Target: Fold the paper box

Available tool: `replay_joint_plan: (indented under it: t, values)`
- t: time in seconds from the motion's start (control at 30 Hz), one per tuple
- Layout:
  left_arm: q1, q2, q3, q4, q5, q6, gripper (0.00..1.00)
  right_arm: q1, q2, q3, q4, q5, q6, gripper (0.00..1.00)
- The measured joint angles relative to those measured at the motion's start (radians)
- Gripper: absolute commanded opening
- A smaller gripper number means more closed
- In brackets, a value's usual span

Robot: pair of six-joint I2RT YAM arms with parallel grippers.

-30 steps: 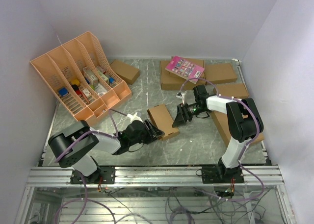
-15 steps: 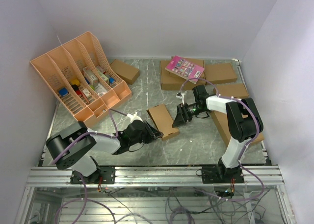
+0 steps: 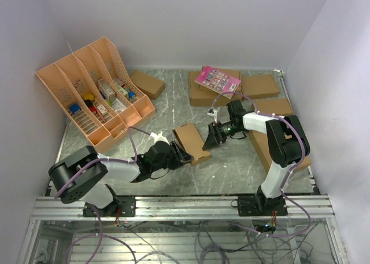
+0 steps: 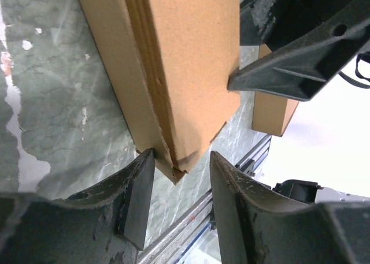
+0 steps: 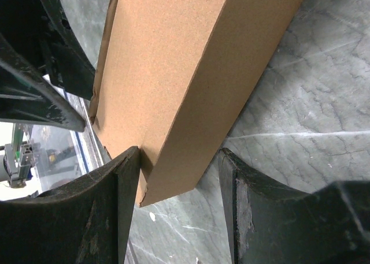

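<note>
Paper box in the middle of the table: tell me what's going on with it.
Both arms are working on the paper box, a partly folded brown cardboard piece lying mid-table. The right gripper comes in from the right, and its jaws appear pressed against both sides of one end. The left gripper comes in from the near left, jaws apart around a corner without clamping it. Layered flap edges show at that corner, so the folding is not finished.

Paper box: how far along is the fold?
Done: the paper box is no flat sheet; it stands as a narrow oblong body with creased long sides. In hand: the left claw brackets one end corner and the right claw the other corner of the same end; whether either clamps is unclear. Left: the end at the left claw looks unfinished, its layered flap edges meeting in a loose point, so the end flaps likely still need tucking.
</note>
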Motion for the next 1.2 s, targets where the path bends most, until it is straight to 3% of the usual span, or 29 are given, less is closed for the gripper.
replay_joint_plan:
  t: [0.4, 0.67, 1.0, 1.13, 1.2]
  values:
    - [-0.008, -0.042, 0.018, -0.067, 0.038, 0.04, 0.56, 0.0, 0.002, 0.001, -0.002, 0.0, 0.0, 0.54]
    - [-0.012, 0.008, 0.033, -0.066, 0.05, 0.04, 0.46, 0.001, 0.002, 0.002, -0.002, 0.0, 0.0, 0.54]
    - [-0.012, 0.026, 0.045, -0.046, 0.068, 0.042, 0.21, 0.0, 0.002, 0.003, -0.002, 0.001, 0.0, 0.54]
    - [-0.012, 0.026, 0.051, -0.06, 0.073, 0.047, 0.23, 0.0, 0.002, 0.005, -0.002, 0.003, 0.0, 0.54]
    - [-0.012, 0.022, 0.059, -0.078, 0.074, 0.053, 0.29, 0.0, 0.002, 0.005, -0.003, 0.004, 0.0, 0.54]
